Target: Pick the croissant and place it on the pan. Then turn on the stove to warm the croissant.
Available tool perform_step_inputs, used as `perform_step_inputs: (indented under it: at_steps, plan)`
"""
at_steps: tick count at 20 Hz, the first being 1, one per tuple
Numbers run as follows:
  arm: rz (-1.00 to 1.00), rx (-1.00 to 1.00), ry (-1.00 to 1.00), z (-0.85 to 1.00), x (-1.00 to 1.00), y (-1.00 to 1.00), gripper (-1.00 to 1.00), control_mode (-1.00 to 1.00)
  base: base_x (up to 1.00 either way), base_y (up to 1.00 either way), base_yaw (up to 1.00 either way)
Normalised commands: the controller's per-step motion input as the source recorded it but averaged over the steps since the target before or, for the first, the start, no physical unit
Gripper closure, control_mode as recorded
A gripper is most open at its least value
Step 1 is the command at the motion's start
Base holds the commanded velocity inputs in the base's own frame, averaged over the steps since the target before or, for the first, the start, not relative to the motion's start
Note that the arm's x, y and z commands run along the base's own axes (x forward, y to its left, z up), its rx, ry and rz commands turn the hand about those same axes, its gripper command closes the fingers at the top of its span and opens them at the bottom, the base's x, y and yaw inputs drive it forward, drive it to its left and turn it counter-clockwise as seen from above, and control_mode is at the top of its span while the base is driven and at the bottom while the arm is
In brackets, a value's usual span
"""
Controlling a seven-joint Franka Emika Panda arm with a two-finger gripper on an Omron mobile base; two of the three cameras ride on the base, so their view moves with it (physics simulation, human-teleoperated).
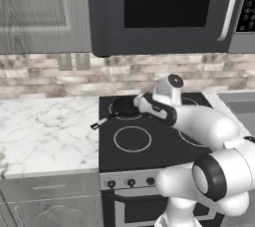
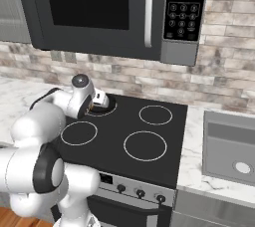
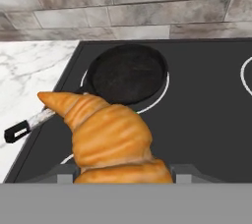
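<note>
Above the stove: the white arm reaches over the black stove (image 1: 149,141) toward its back-left burner.
Jaws: the gripper (image 3: 123,171) is clamped on the croissant (image 3: 110,137), a grey finger showing at each side of it.
Croissant: golden, held in the air, just short of the pan.
Pan: the pan (image 3: 128,73) sits on the back-left burner, handle pointing out over the marble surface (image 1: 45,131).
Overhead: a dark microwave (image 2: 99,12).
</note>
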Motion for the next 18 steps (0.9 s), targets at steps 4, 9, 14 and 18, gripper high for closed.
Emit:
perform_step_inputs:
  at_steps: [4,9,14,18]
  plan:
    - [-0.02,0.0,0.0,0.0,0.19,0.0,1.0,-1.0,0.0,0.0,0.0]
    - [-0.02,0.0,0.0,0.0,0.16,0.01,1.0,-1.0,0.0,0.0,0.0]
    - [-0.02,0.0,0.0,-0.01,0.15,0.02,1.0,-1.0,0.0,0.0,0.0]
    - [-0.02,0.0,0.0,-0.06,0.17,0.06,1.0,-1.0,0.0,0.0,0.0]
